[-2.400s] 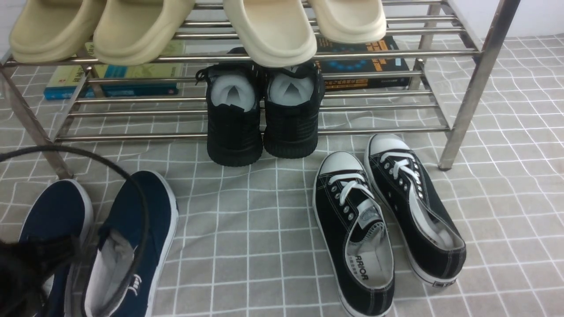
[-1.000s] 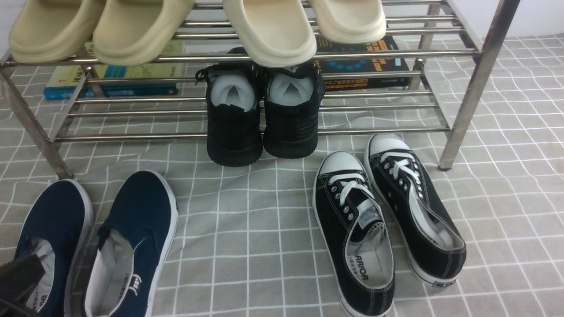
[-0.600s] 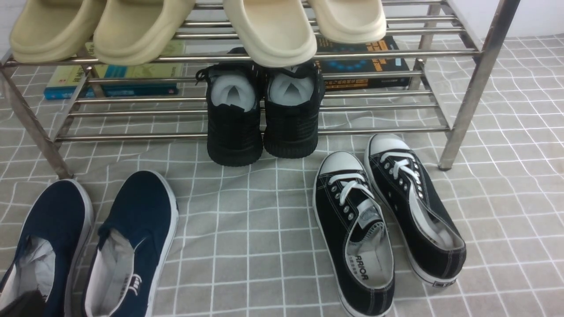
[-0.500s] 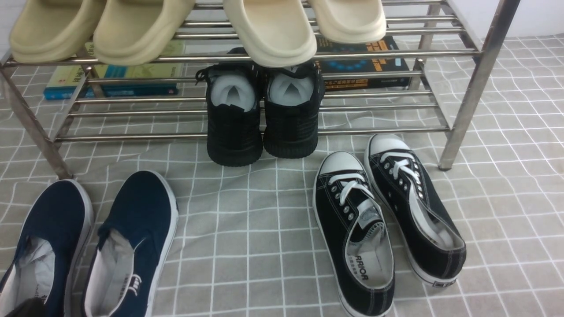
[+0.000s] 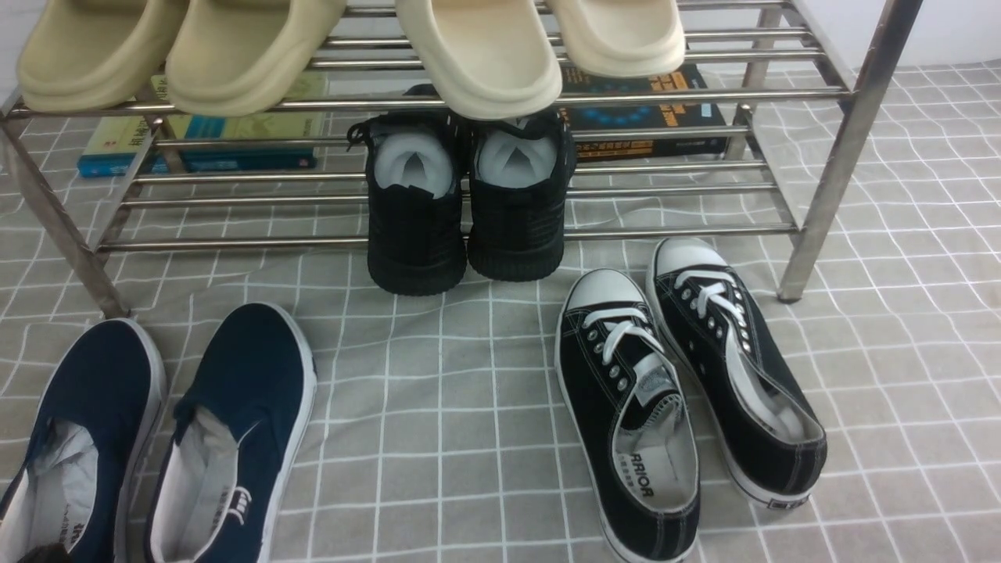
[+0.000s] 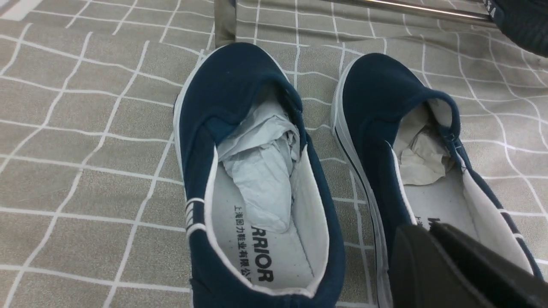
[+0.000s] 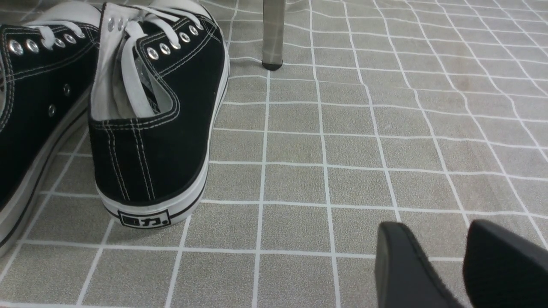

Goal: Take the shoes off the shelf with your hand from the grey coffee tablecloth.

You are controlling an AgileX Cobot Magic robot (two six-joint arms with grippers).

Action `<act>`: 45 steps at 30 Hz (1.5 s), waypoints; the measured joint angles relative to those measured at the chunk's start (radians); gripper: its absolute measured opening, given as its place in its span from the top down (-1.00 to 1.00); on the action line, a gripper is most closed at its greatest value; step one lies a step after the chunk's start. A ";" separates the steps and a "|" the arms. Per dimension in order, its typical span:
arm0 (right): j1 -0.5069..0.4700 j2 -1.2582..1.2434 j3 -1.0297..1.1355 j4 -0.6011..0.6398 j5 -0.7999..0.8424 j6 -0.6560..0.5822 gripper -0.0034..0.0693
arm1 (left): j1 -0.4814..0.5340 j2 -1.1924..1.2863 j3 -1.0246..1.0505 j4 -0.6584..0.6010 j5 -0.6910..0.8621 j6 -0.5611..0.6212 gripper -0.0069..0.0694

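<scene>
The shoes, two navy slip-ons (image 5: 235,422) with white soles, lie side by side on the grey coffee tablecloth (image 5: 438,407) at the front left, in front of the shelf (image 5: 438,98). In the left wrist view both shoes (image 6: 239,171) show crumpled white paper inside. My left gripper (image 6: 428,229) hovers over the heel opening of one shoe (image 6: 406,141), its fingers pressed together with nothing between them. Only a dark sliver of the left gripper (image 5: 43,554) shows in the front view. My right gripper (image 7: 432,239) stands open low over bare cloth, holding nothing.
All-black sneakers (image 5: 465,211) hang over the shelf's lower tier. Black lace-up sneakers (image 5: 680,375) lie on the cloth at the right, near the shelf leg (image 5: 829,172). Beige slippers (image 5: 180,55) fill the top tier. Books (image 5: 235,145) lie behind.
My left gripper and its cable have moved lower at the navy shoes, mostly out of view at the front view's lower left corner. The shoes have not moved.
</scene>
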 joint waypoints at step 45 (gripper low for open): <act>0.000 0.000 0.000 0.000 0.000 0.000 0.25 | 0.000 0.000 0.000 0.020 0.001 -0.007 0.63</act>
